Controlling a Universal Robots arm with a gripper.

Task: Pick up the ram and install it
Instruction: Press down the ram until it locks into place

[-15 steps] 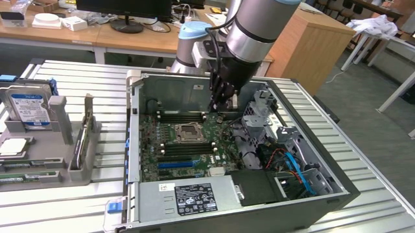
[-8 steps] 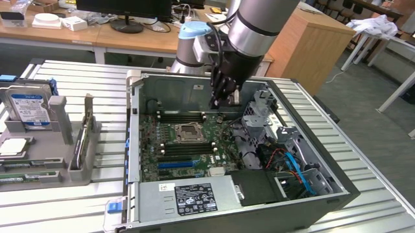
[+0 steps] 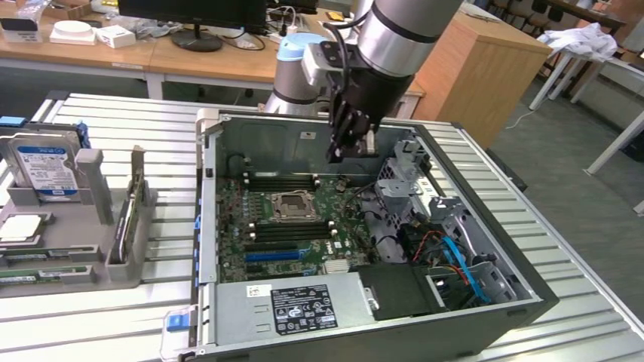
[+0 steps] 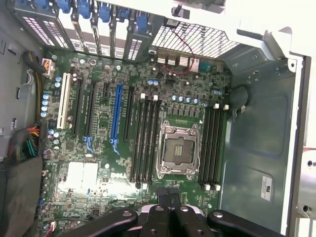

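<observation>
Gripper (image 3: pixel 348 147) hangs over open PC case (image 3: pixel 523 290), fingers pressed together, holding nothing. Judgement: first go pick up ram stick from grey rack at exterior view's left.

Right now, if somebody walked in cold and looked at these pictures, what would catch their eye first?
Most striking is the open computer case on the slatted metal table, its green motherboard with the bare CPU socket exposed. The robot arm comes down from above, its dark claw hanging inside the case over the board's far edge. At the exterior view's left, a grey rack holds an upright hard drive.
</observation>
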